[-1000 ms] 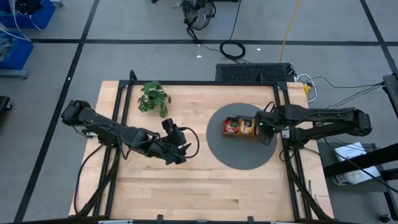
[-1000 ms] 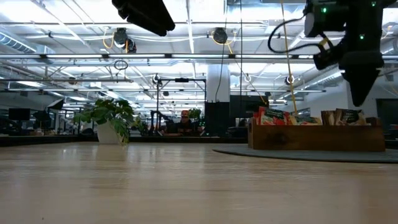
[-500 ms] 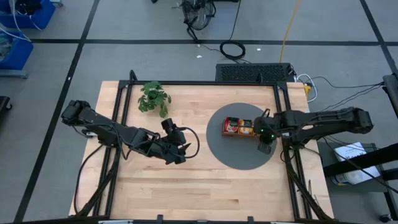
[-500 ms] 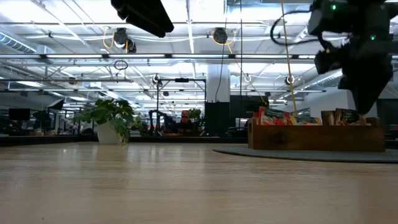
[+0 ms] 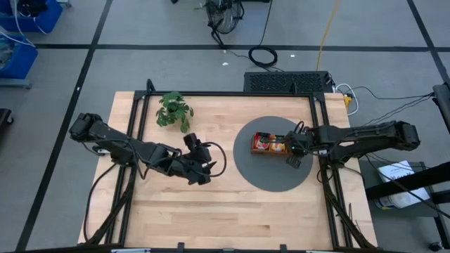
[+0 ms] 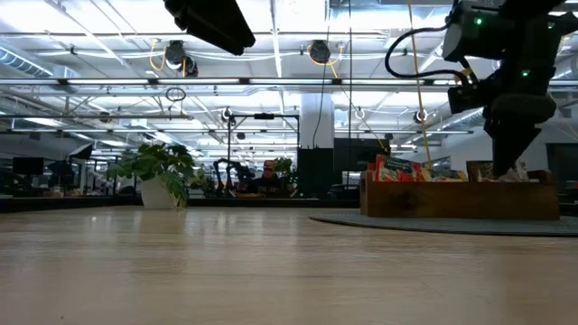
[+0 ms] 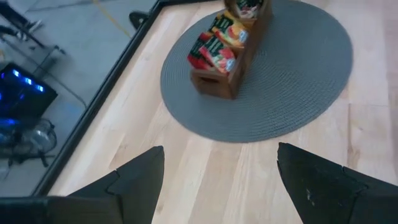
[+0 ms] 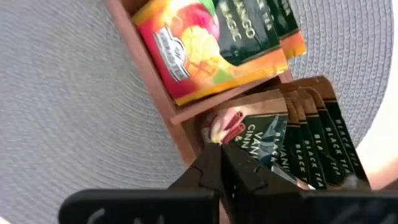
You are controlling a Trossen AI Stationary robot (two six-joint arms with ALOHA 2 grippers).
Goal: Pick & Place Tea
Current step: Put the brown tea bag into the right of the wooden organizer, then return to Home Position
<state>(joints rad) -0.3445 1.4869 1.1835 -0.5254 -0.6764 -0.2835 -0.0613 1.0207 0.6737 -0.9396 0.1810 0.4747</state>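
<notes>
A brown wooden tray point(image 5: 271, 144) stands on a round grey mat point(image 5: 271, 176) at the table's right. It holds upright tea sachets: red ones point(image 7: 211, 53), orange-yellow ones point(image 8: 205, 50) and brown ones point(image 8: 305, 134). My right gripper point(image 8: 219, 163) points steeply down into the tray's right end compartment, shut at the front brown sachet; in the low view its tips point(image 6: 503, 171) reach the sachets' tops. My left gripper point(image 7: 217, 180) hangs open above the bare table, left of the mat, with nothing between its fingers. My right gripper comes from above, slanting down, and its shut fingertips point(image 8: 214, 155) meet at the upper edge of the front brown sachet point(image 8: 233, 134), near the tray's dividing wall. The fingertips hide the exact place of contact. The sachet stands in its compartment among the others.
A small leafy plant in a white pot point(image 5: 174, 110) stands at the far left of the table. The tray's walls point(image 6: 461, 200) rise around the sachets. Bare wood point(image 5: 232, 211) stretches between the left gripper and the table's near edge.
My right gripper has sunk toward the tray's right end compartment and now points a little less steeply, its tips coming down from above the tray to the sachets' tops. The tray and sachets have stayed in place.
</notes>
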